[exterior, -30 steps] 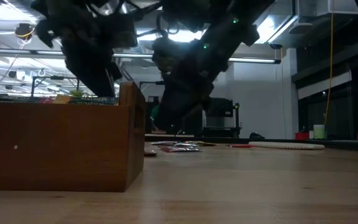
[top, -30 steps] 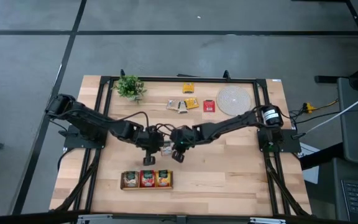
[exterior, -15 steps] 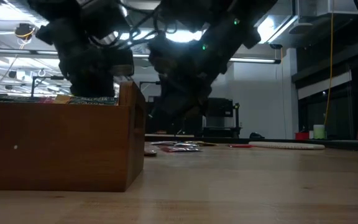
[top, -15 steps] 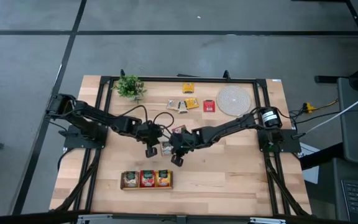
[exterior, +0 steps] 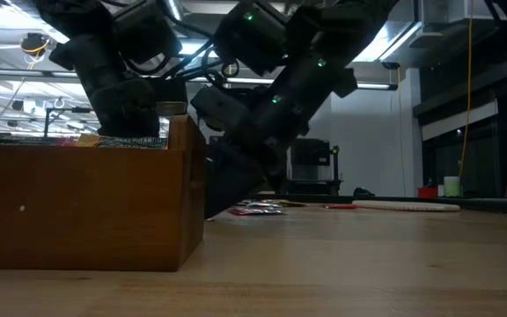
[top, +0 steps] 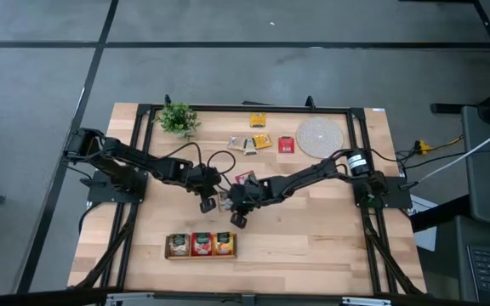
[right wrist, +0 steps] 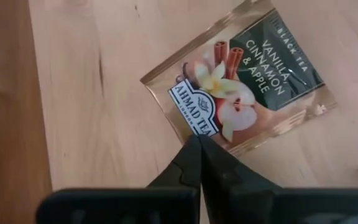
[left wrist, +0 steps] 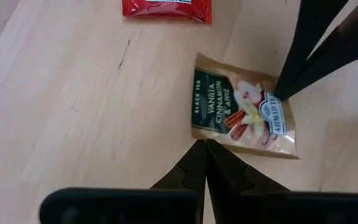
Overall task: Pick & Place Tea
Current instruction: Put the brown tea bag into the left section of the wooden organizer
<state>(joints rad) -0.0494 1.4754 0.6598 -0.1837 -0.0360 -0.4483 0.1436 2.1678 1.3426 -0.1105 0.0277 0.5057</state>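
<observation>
Vanilla-cinnamon-apple tea sachet (right wrist: 241, 93) lies flat on the wooden table (top: 313, 238), mid-table – between both pincers. Left gripper (left wrist: 202, 149) closed, empty, tips just beside sachet edge. Right gripper (right wrist: 197, 144) closed, tips at its opposite edge – grip unclear.

1. Wooden tray (top: 201, 245) sits at the table's near edge; sachets lie in all three compartments.
2. Beyond the tray, mid-table: one tea sachet (left wrist: 242, 115) flat on the table (top: 313, 229), between left gripper (top: 207, 202) and right gripper (top: 235, 202).
3. Further beyond: loose sachets (top: 260, 140), woven mat (top: 318, 136) to their right, plant (top: 177, 118) to their left.
</observation>
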